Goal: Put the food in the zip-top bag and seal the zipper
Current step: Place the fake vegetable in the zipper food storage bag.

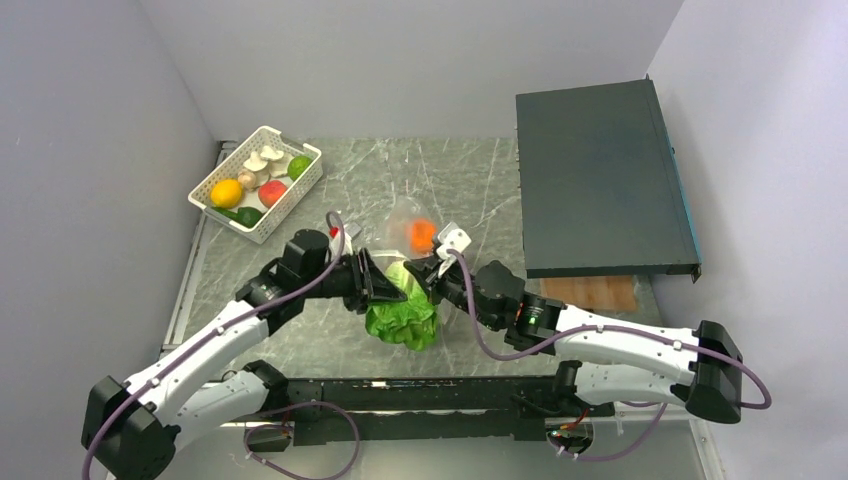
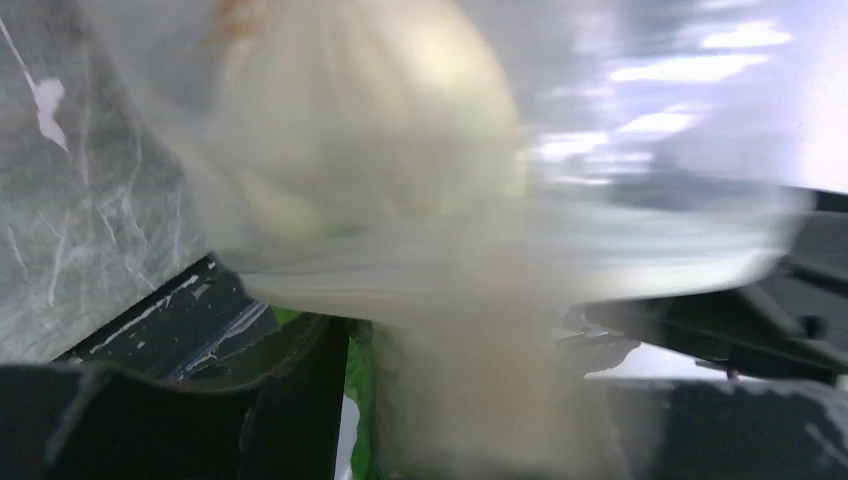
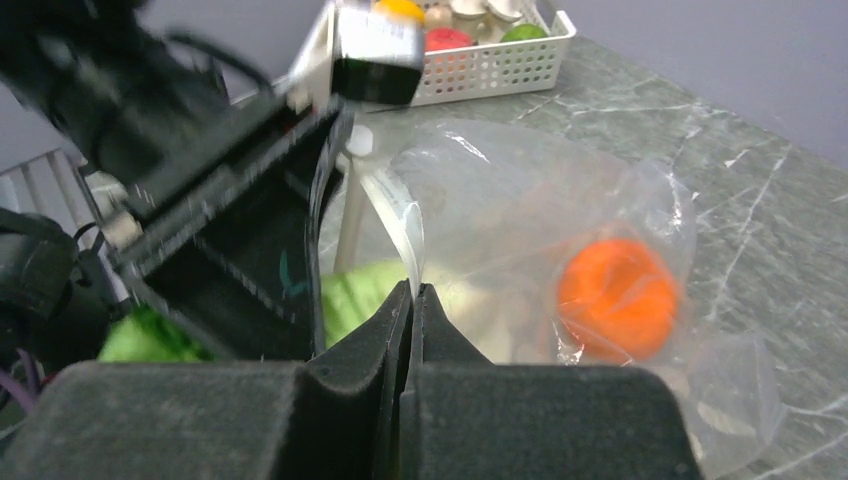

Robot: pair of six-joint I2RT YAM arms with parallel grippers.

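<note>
Right gripper (image 3: 412, 292): jaws are pressing together on the zipper (image 3: 398, 210) of the bag (image 3: 520, 190), probably holding the mouth up for loading. Left gripper (image 1: 383, 283): sitting against the lettuce (image 1: 404, 318) at that mouth, grip impossible to tell through blur. Orange fruit (image 3: 614, 297): lying inside the bag.

The left gripper (image 1: 385, 287) and right gripper (image 1: 425, 275) meet tip to tip over the table (image 1: 470, 190), with the lettuce (image 1: 405, 320) directly beneath them and spreading to their near side. The zip-top bag (image 1: 402, 218) lies just beyond both, its mouth edge caught between the right gripper's fingers (image 3: 440, 330) and a round fruit (image 1: 422, 234) inside it, past those fingertips. The basket (image 1: 292, 200) of other food stands well beyond and left of the left gripper, while a flat case (image 1: 600, 180) lies right of the right gripper, over a board (image 1: 592, 292).
</note>
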